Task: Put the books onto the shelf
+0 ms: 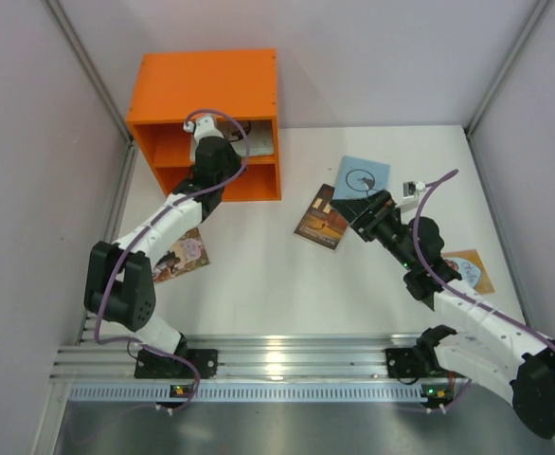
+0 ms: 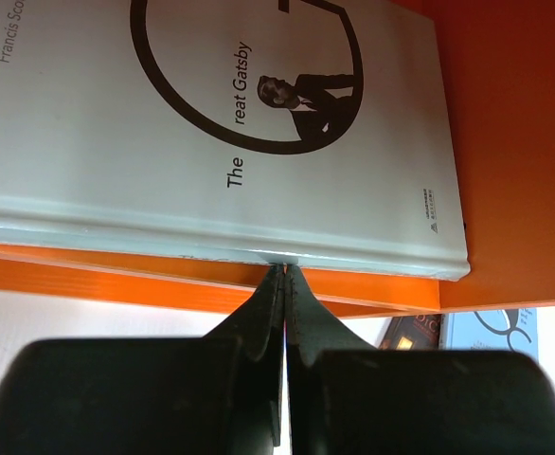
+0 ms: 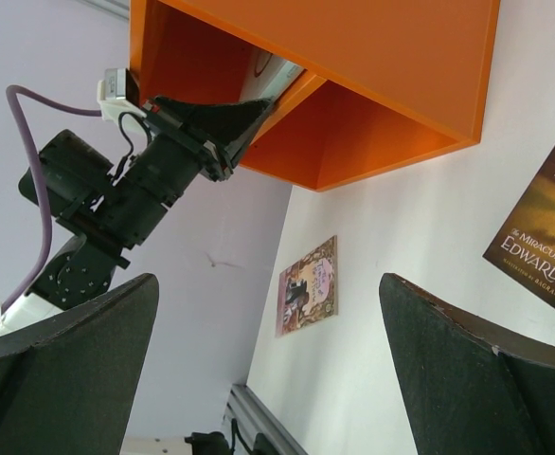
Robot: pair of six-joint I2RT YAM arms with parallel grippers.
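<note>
Left gripper (image 2: 285,270) — closed, holding nothing — touched the edge of the pale book (image 2: 211,142) in the shelf (image 2: 514,142); right gripper (image 3: 268,284) gaped wide, empty.

The top camera looks down from above and behind the arm bases (image 1: 173,363) on the whole table (image 1: 287,284), with the shelf (image 1: 206,85) at the far left. The left wrist camera is very near the shelf and looks along the left gripper (image 2: 285,272) at a pale book (image 2: 211,142). The right wrist camera sits low over the table and faces the shelf and the left arm (image 3: 116,199) from farther away. All three views share the shelf; top and right wrist share also the pinkish book (image 3: 308,284).
</note>
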